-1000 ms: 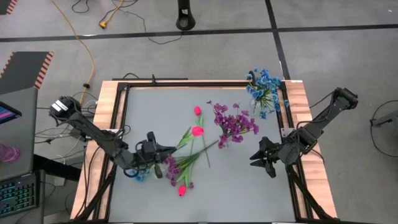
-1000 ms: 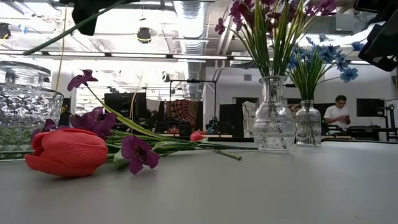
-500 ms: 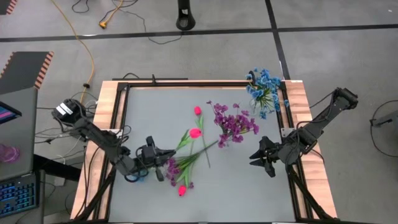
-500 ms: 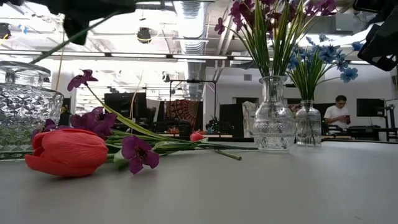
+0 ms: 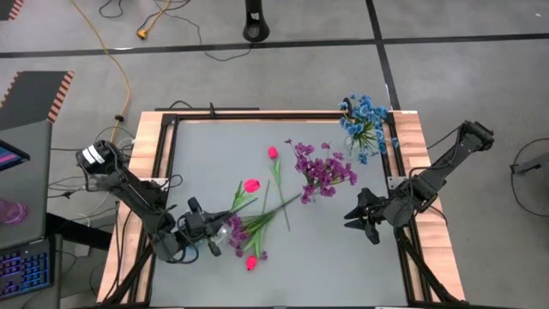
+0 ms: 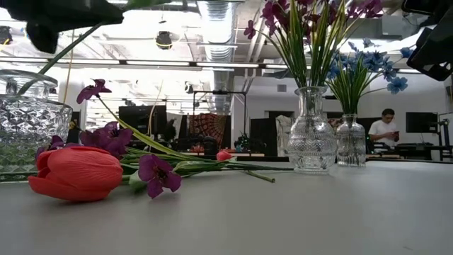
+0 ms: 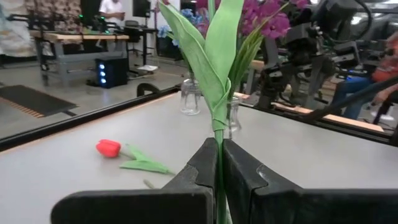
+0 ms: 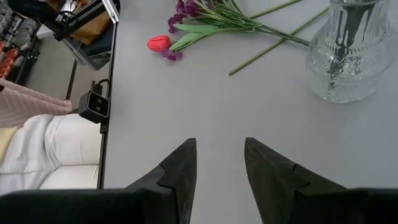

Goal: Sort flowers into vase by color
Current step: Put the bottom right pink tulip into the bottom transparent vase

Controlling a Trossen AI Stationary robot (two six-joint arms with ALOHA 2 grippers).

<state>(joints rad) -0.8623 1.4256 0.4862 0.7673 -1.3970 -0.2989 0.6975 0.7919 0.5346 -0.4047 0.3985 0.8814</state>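
Note:
My left gripper is near the table's left edge, shut on a pink-red tulip whose bud stands out toward the table's middle. In the low view the tulip's stem slants down from the gripper to the rim of a cut-glass vase. Two more tulips and purple sprigs lie flat on the table. A vase of purple flowers and one of blue flowers stand farther right. My right gripper hovers open at the right side. My left gripper pinches the tulip's green stem between its two fingers, just below the point where the leaves wrap it. The tulip is lifted clear of the table and tilted. Its lower stem end hangs by the glass vase's rim; whether it touches, I cannot tell.
The table has a dark frame and wooden side rails. Bare grey table top lies along the near edge and far left. A person sits in the room beyond. Cables lie on the floor.
My left gripper has drawn back toward the table's left and near edges, carrying the tulip with it. The bud has shifted left, away from the pile, and the stem's lower end has swung toward the glass vase. My right arm has kept still.

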